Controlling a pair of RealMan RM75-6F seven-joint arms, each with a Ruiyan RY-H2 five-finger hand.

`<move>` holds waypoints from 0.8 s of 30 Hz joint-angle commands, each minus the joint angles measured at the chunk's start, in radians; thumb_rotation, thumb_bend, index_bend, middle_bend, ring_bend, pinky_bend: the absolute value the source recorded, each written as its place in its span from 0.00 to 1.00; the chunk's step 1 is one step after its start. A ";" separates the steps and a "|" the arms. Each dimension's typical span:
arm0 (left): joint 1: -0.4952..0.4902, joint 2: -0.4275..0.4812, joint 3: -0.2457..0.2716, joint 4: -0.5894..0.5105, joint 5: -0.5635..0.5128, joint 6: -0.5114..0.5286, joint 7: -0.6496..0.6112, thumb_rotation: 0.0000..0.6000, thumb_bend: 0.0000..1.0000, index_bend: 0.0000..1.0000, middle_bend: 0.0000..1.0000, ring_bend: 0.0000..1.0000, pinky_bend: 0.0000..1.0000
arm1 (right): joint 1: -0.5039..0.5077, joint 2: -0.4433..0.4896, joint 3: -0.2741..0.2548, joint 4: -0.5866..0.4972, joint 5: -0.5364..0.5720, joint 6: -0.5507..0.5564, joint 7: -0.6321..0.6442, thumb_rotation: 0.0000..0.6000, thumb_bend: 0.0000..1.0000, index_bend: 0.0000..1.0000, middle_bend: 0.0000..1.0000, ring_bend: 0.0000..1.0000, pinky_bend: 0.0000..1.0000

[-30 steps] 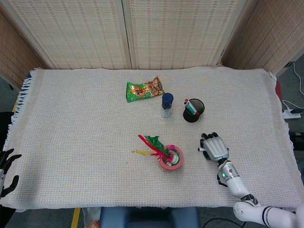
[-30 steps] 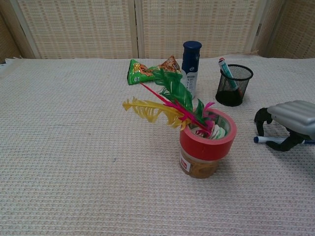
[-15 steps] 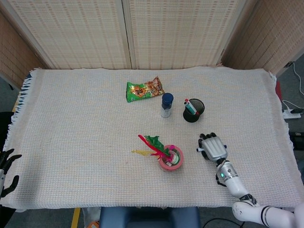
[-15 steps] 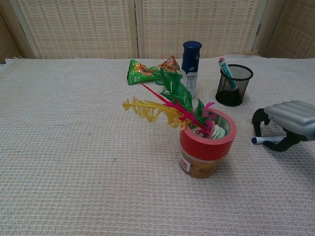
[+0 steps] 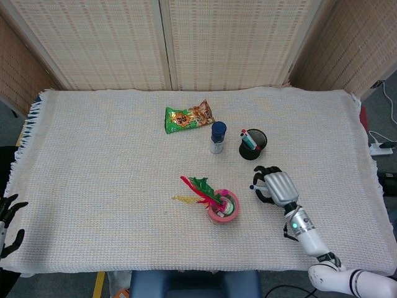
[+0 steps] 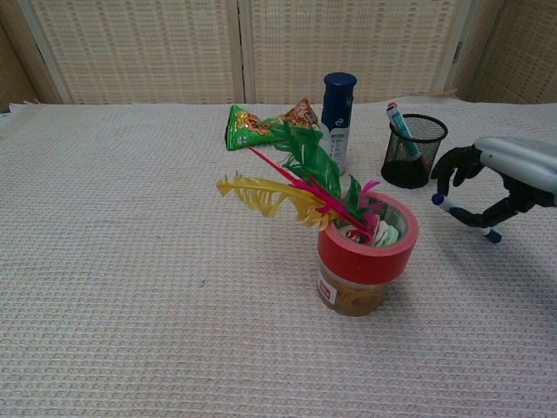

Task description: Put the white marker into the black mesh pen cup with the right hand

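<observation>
My right hand (image 5: pixel 276 187) (image 6: pixel 499 179) holds the white marker (image 6: pixel 446 207) off the cloth, slanted, its blue tip (image 5: pixel 252 187) pointing left. The hand sits just in front of and slightly right of the black mesh pen cup (image 5: pixel 253 144) (image 6: pixel 413 150), a short gap apart. A teal and red pen leans inside the cup. At the table's near-left edge my left hand (image 5: pixel 7 226) rests with fingers apart, holding nothing.
A red-taped jar with coloured feathers (image 5: pixel 223 207) (image 6: pixel 366 254) stands left of my right hand. A blue-capped bottle (image 5: pixel 217 137) (image 6: pixel 338 115) stands just left of the cup. A green snack bag (image 5: pixel 188 117) (image 6: pixel 259 125) lies further back.
My right hand closed on the marker, lifted it off the cloth and moved up toward the pen cup. The left hand stayed still.
</observation>
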State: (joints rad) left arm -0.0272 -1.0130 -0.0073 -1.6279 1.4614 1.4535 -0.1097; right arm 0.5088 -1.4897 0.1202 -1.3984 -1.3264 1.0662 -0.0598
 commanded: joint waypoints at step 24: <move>0.001 -0.002 0.001 -0.004 0.001 0.001 0.015 1.00 0.42 0.22 0.06 0.00 0.22 | 0.080 0.119 0.194 0.155 -0.059 0.086 0.605 1.00 0.33 0.54 0.24 0.31 0.28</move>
State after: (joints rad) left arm -0.0265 -1.0153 -0.0065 -1.6318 1.4624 1.4543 -0.0944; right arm 0.5691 -1.3686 0.3039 -1.2700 -1.4058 1.1800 0.5295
